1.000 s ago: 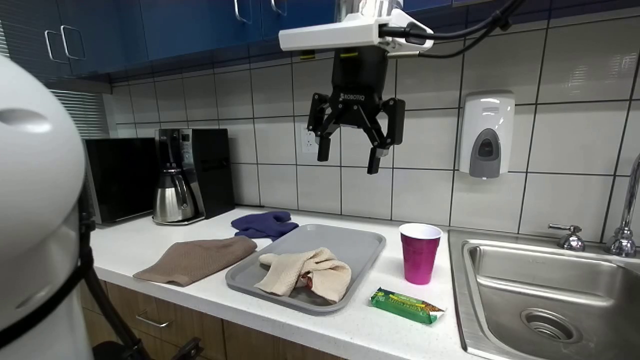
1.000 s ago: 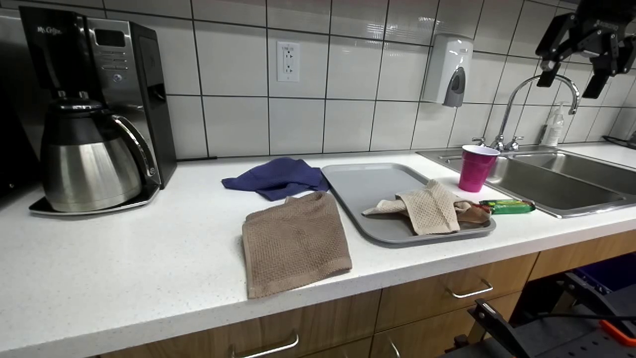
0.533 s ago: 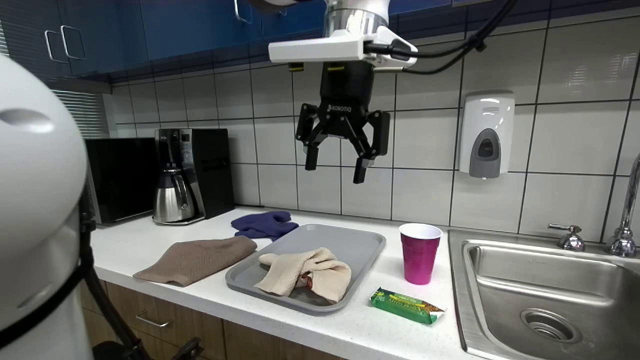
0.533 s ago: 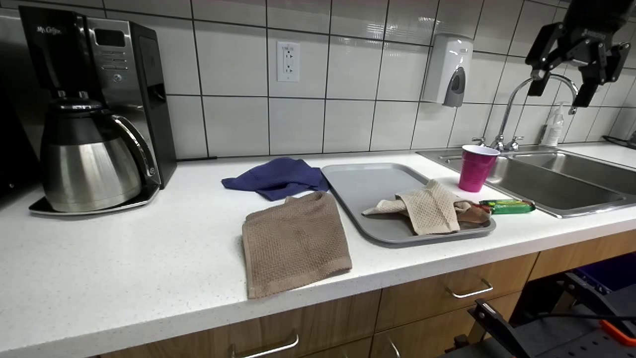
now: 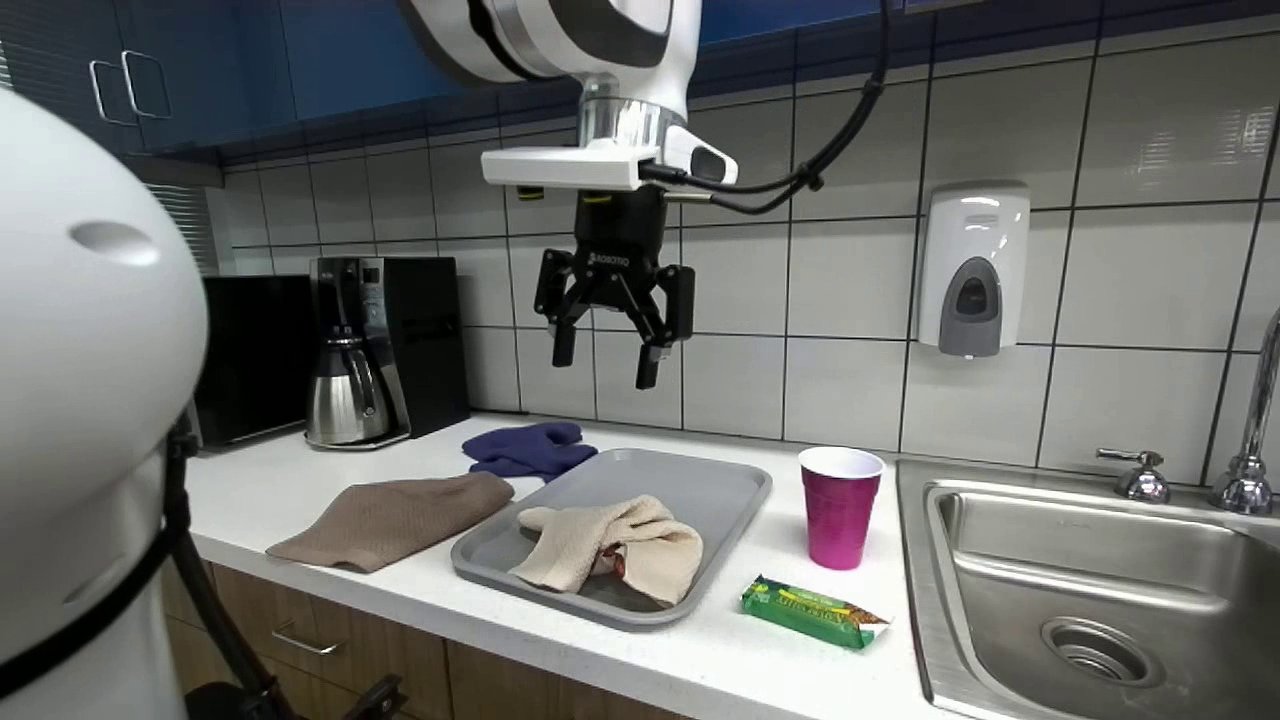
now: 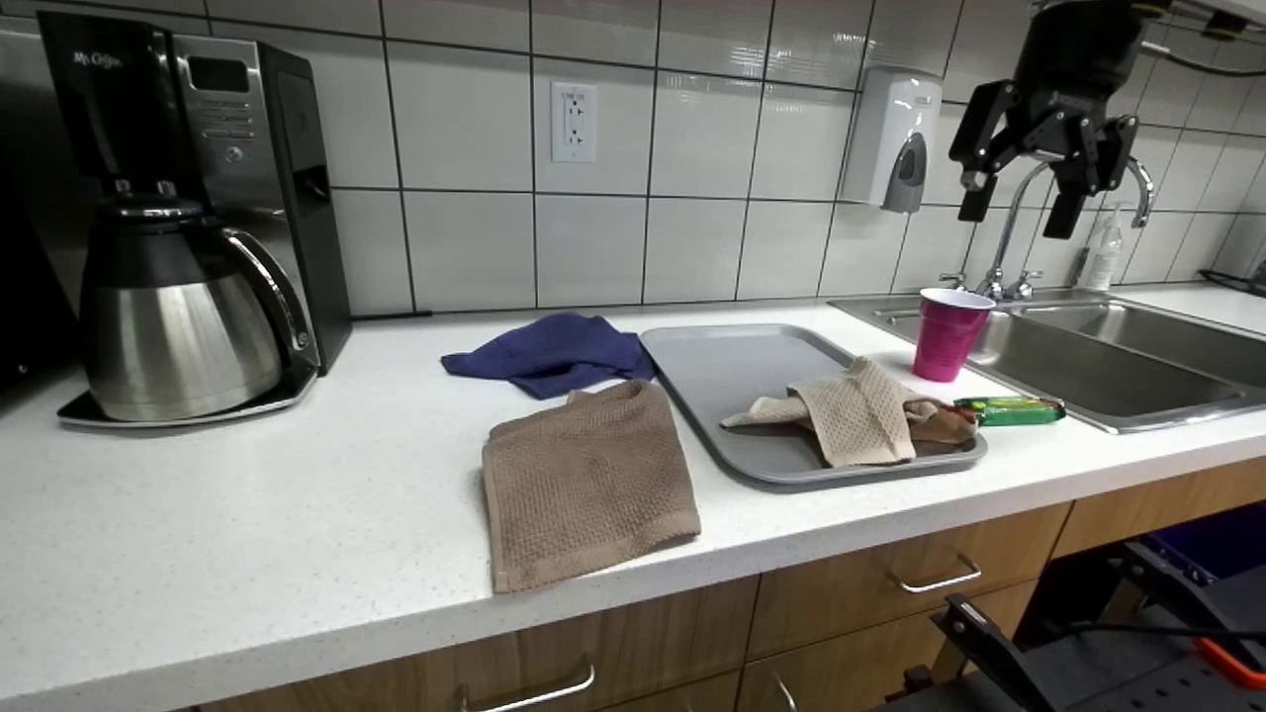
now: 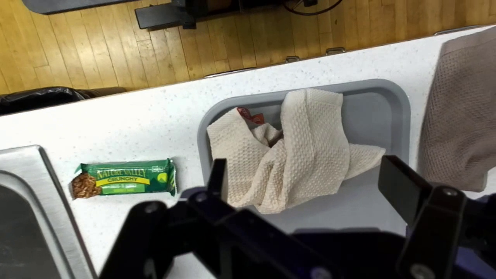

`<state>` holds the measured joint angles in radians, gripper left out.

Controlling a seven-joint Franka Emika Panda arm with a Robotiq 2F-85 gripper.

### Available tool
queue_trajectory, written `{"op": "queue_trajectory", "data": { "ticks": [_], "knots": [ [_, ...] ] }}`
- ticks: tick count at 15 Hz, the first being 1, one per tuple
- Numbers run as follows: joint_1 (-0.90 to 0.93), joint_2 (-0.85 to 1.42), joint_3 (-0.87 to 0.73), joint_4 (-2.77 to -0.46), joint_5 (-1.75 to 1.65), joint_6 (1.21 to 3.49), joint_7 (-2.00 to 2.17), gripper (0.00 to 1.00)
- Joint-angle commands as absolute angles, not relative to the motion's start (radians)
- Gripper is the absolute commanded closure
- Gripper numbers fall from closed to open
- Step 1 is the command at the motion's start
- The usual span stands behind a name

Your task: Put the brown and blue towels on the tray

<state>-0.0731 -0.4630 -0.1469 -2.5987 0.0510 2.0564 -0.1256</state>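
Tray (image 6: pixel 722 361) of smooth grey material, wide, shallow and rectangular with rounded corners, lies on the speckled white counter (image 6: pixel 297 524); its longer axis, as I judge it, goes from the counter's front edge toward the white tiled wall (image 6: pixel 465 247). Just beside it is the larger taupe-brown woven towel (image 6: pixel 593 485), spread flat, with its length in this same direction and one short end close to the front edge; in the wrist view I see a narrow strip of counter between it and the rim. The smaller navy-blue cloth towel (image 6: pixel 554 351) rests nearer to the wall, at the tray's far corner, and in an exterior view its pointed end is directed to the black and steel coffee maker (image 6: pixel 242 188). Whether this one touches the rim, I cannot tell.

About the surfaces: the brown one shows a fine grid weave and a plain hem, the blue one is gathered in soft folds. On the tray lies also a cream cloth (image 7: pixel 310 147) with bumpy weave, loosely crumpled. A glossy magenta cup (image 6: pixel 945 341), white inside, stands upright near the brushed steel sink (image 7: pixel 33 170).

My white jointed arm (image 5: pixel 555 45) is bent above the counter with its wrist vertical, and the black two-finger gripper (image 5: pixel 605 372) points downward, well above the tray. It is released: both fingers stand wide apart.
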Motion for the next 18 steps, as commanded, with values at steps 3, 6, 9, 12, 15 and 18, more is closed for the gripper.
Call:
{"op": "queue_trajectory", "data": {
  "ticks": [3,6,9,12,15,18],
  "knots": [
    [-0.027,-0.396,-0.079,-2.591,0.096,2.133,-0.060,0.00],
    [-0.006,-0.364,-0.056,-2.590,0.115,2.173,-0.041,0.00],
    [0.011,-0.332,-0.037,-2.585,0.127,2.204,-0.021,0.00],
    [0.025,-0.306,-0.023,-2.582,0.141,2.228,-0.012,0.00],
    [0.038,-0.285,-0.009,-2.577,0.150,2.242,-0.006,0.00],
    [0.053,-0.259,0.005,-2.568,0.160,2.259,0.003,0.00]
  ]
}}
